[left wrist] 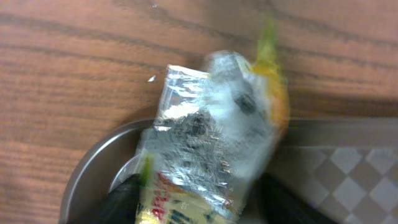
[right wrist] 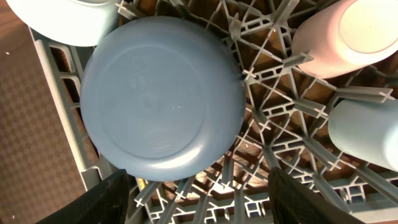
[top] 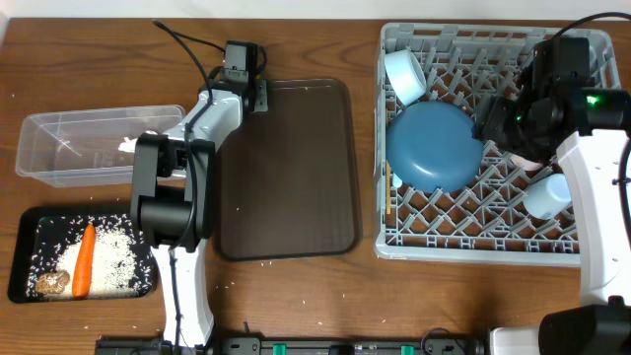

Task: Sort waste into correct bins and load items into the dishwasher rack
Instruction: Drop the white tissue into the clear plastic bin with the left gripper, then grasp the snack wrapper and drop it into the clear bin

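The rack (top: 473, 247) holds bowl (top: 434, 146), pale cup, pink cup (right wrist: 348, 31) and blue cup (right wrist: 367, 134). The black tray (top: 25, 256) has rice (top: 113, 251), carrot (top: 85, 258) and lump (top: 51, 283); the tub (top: 59, 138), a napkin (top: 128, 146). The left arm stretches over the worktop (top: 296, 296) with the wrapper (left wrist: 211, 130) between half-closed fingers (left wrist: 121, 202); I can't tell if it's gripped. The right fingers (right wrist: 106, 199) hang wide and empty, bowl just ahead.

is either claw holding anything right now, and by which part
Left claw has the foil wrapper between its fingers by the printed end; whether it is clamped cannot be told. Right claw is open and empty above the blue bowl.
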`<state>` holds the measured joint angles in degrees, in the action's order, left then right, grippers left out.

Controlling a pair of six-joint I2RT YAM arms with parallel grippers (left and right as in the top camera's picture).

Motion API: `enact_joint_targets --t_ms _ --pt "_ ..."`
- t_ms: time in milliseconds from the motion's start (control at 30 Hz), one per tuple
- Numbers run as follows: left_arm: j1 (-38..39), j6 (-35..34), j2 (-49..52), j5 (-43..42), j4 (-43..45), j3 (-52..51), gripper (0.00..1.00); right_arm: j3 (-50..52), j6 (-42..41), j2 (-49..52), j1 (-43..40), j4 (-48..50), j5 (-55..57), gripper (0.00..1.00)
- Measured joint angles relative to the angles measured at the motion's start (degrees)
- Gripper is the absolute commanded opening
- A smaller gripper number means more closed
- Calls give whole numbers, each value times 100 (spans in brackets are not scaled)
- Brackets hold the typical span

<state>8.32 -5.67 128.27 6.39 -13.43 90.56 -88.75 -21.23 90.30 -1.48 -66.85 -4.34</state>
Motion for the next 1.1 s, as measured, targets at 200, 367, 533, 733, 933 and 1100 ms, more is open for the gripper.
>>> enact_joint_targets --t_ms 200,367,533,733,933,1100 --pt "4 107 0 -9 -256 0 6 0 0 -2 0 0 0 68" --pt "4 107 -138 -7 -898 2 6 0 0 -2 0 0 0 68" --pt "4 107 -813 -4 -1939 -26 6 0 0 -4 0 -2 -2 68" --pt "4 105 -2365 79 -2715 -17 6 0 0 -4 0 7 0 68" --pt "-160 -153 -2907 859 -3416 4 6 0 0 -4 0 -2 -2 68" --pt "-1029 -501 -2667 1034 -3447 -28 6 0 0 -4 0 -24 -2 68"
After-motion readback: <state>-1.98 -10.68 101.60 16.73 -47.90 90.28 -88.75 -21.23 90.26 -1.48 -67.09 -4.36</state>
